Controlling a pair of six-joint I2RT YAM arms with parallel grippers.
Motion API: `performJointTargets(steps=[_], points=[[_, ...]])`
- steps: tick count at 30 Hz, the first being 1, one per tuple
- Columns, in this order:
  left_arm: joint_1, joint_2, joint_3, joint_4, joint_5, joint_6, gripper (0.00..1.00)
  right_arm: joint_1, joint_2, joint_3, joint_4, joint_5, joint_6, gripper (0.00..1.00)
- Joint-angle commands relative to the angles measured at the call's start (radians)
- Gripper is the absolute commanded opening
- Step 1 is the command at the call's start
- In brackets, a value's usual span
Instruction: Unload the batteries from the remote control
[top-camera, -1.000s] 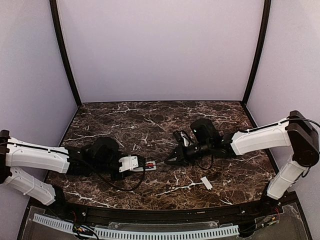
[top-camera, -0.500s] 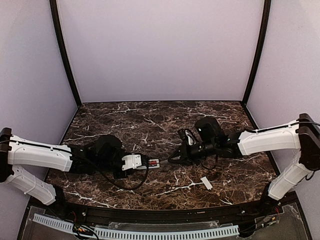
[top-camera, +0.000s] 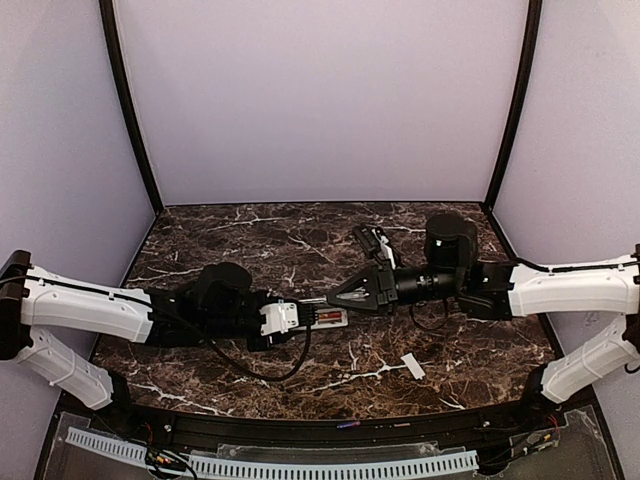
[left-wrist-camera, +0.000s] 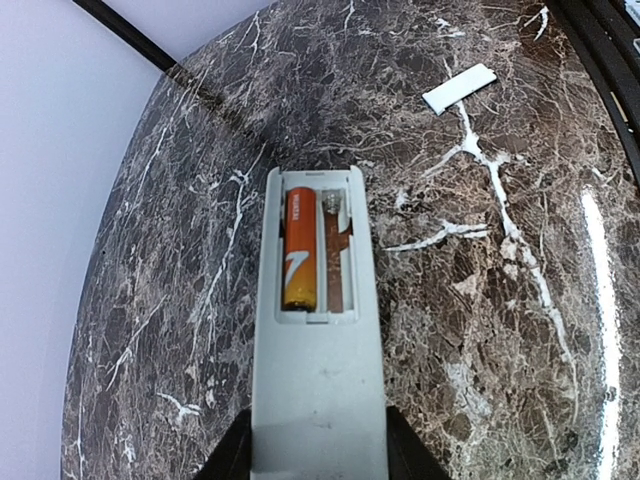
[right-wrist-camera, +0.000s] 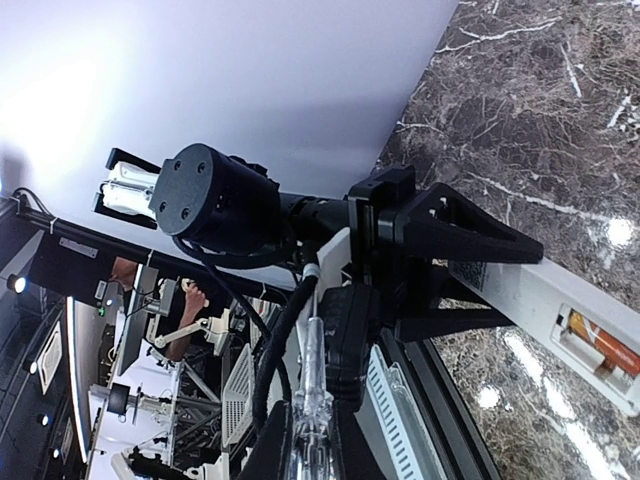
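Top external view: the left gripper (top-camera: 292, 320) clamps the near end of the remote control (top-camera: 328, 318) and holds it out toward the middle of the table (top-camera: 250, 240), battery recess facing up. Presenting it this way appears meant to give the opposite arm open access from above. The left arm lies low and almost fully stretched from the left edge, forearm nearly level with the marble.

The left wrist camera shows why the job reads as half done. 1 of the batteries (left-wrist-camera: 299, 250), orange with a dark tip, sits in 1 slot of the recess. The empty slot (left-wrist-camera: 338, 255) beside it shows bare metal contacts. The remote seems to ride just above the table rather than resting on it.

The right gripper (top-camera: 335, 297) hovers above the remote, apart from it. Its fingers taper to a narrow point, and a slim silver item is pinched there. The right arm reaches in high from the right, wrist turned toward the remote.

The small white cover piece (top-camera: 412, 366) lies flat on the table, well clear of both grippers, where it cannot get in the way.
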Motion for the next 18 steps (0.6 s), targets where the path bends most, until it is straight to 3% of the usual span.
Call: performJointTargets(steps=[1, 10, 18], points=[[0.005, -0.011, 0.002, -0.005, -0.006, 0.002, 0.00, 0.010, -0.071, 0.060, -0.191, 0.060, -0.113, 0.00], [0.005, -0.040, -0.002, 0.002, -0.003, -0.001, 0.00, 0.010, -0.098, 0.122, -0.510, 0.254, -0.221, 0.00], [0.005, -0.048, -0.002, 0.003, 0.012, -0.007, 0.00, 0.010, -0.117, 0.142, -0.592, 0.310, -0.255, 0.00]])
